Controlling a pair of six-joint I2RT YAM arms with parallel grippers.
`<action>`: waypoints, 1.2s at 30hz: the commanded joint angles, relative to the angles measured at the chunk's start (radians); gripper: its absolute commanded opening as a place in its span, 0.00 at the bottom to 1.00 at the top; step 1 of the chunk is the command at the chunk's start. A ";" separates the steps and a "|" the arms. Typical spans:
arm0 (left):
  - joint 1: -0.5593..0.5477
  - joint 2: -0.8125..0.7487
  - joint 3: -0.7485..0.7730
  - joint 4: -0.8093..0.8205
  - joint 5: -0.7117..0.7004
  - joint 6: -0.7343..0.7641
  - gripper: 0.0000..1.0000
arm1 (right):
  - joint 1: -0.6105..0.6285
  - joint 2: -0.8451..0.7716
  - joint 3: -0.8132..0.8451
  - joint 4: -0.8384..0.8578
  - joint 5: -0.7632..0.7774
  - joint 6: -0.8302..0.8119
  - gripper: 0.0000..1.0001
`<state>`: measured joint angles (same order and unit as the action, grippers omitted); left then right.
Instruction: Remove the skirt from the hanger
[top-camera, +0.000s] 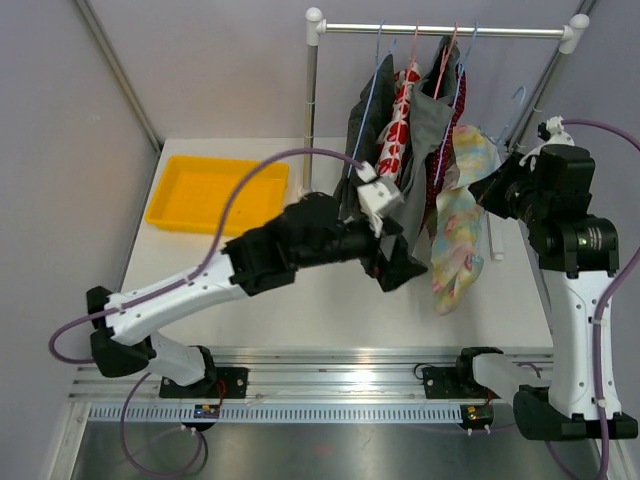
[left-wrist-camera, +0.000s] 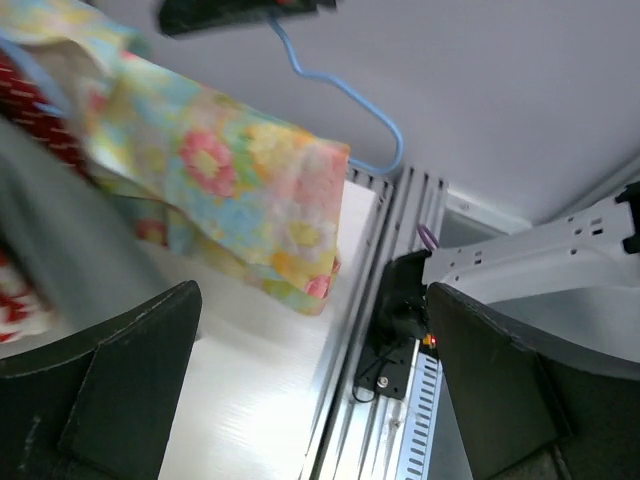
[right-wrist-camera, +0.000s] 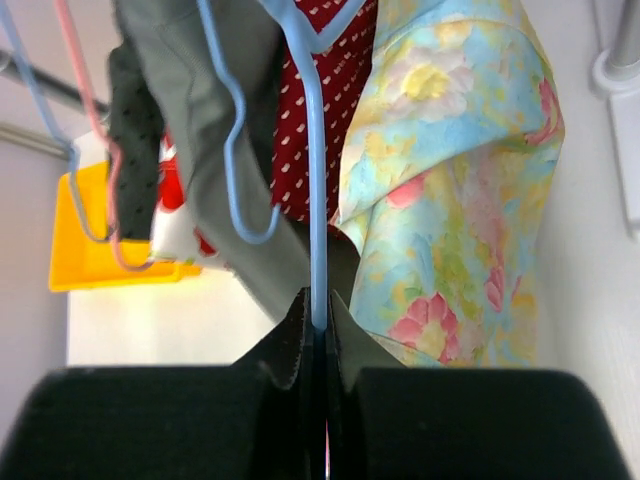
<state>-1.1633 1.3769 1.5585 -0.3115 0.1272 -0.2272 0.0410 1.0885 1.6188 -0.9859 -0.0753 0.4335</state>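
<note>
From above, a rail carries several garments over the white table, and a yellow tray sits at the far left. The floral skirt hangs at the right end of the row, its hem dangling toward the table. The right gripper is up against its right side, at the light-blue hanger, whose hook shows below the rail near the right post. The left gripper reaches in low among the dark garments just left of the skirt; from here I cannot tell whether it touches any cloth.

The left wrist camera shows its 2 dark fingers spread wide with nothing between them. Beyond them the floral skirt droops over the table edge, and the hanger's hook curls free against the wall.

In the right wrist view, the right gripper is pinched tight on the hanger's wire. The skirt drapes to the right of that wire. A grey garment, a red patterned one and a pink hanger hang to the left.
</note>
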 joint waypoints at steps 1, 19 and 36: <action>-0.087 0.053 0.006 0.155 -0.083 0.040 0.99 | 0.002 -0.111 0.029 0.020 -0.096 0.027 0.00; -0.207 0.272 0.063 0.268 -0.264 0.029 0.75 | 0.003 -0.225 0.107 -0.100 -0.169 0.082 0.00; -0.442 -0.123 -0.446 0.145 -0.594 -0.131 0.00 | 0.003 -0.174 0.157 -0.109 0.069 0.033 0.00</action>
<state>-1.5097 1.3884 1.2446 -0.0799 -0.3031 -0.2672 0.0452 0.8829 1.7004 -1.1992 -0.1272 0.5018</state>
